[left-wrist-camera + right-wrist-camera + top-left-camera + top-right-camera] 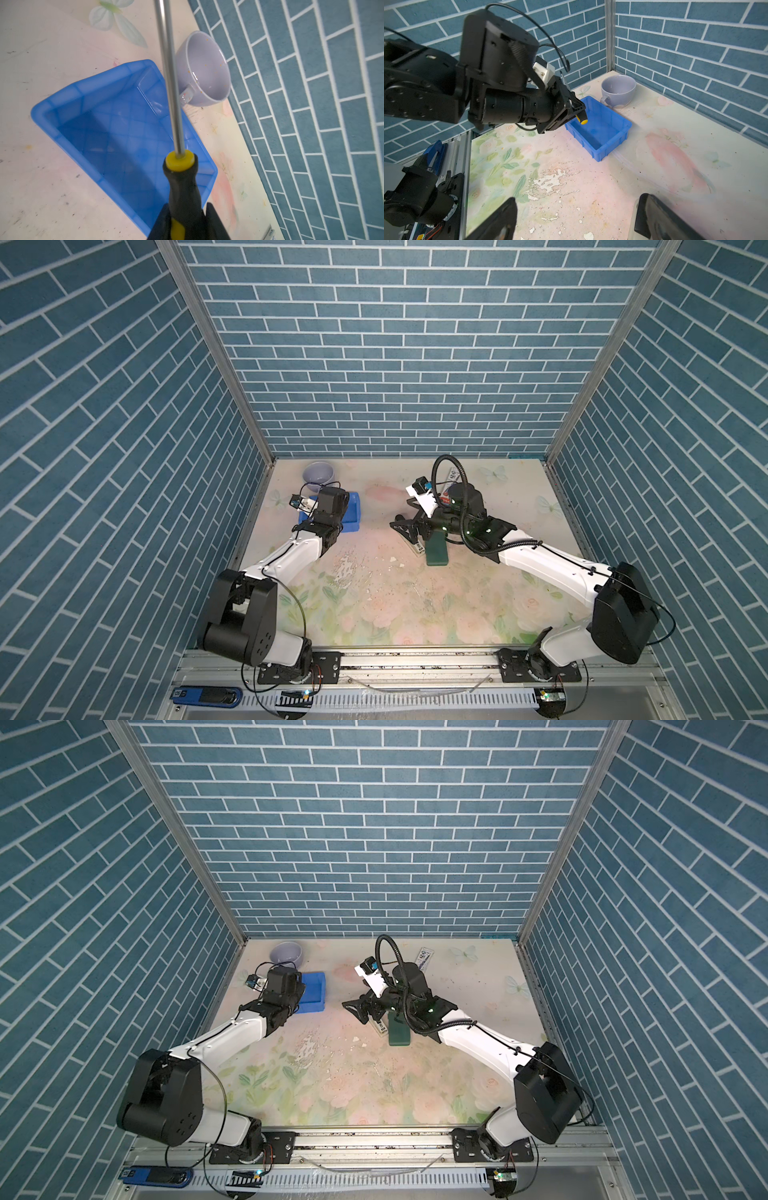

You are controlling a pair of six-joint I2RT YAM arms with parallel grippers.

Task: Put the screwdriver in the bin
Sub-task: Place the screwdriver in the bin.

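My left gripper (pixel 186 209) is shut on the screwdriver's black-and-yellow handle (pixel 182 187). The silver shaft (pixel 170 83) runs on past the cup. In the right wrist view the left gripper (pixel 575 108) hangs over the left part of the blue bin (pixel 604 149), with the yellow butt of the screwdriver (pixel 582 120) pointing down into it and the shaft pointing up. The bin (pixel 353 512) (pixel 313 988) (pixel 87 83) holds nothing that I can see. My right gripper (pixel 577 207) (pixel 405 516) stands open over bare table near the middle, with nothing between its fingers.
A grey-lilac cup (pixel 319 475) (pixel 205 72) (pixel 617 90) stands just behind the bin by the back wall. A dark green flat case (pixel 436 549) (pixel 399 1033) lies under the right arm, with a black-and-white bar (pixel 380 1027) beside it. Blue brick-pattern walls enclose the table on three sides.
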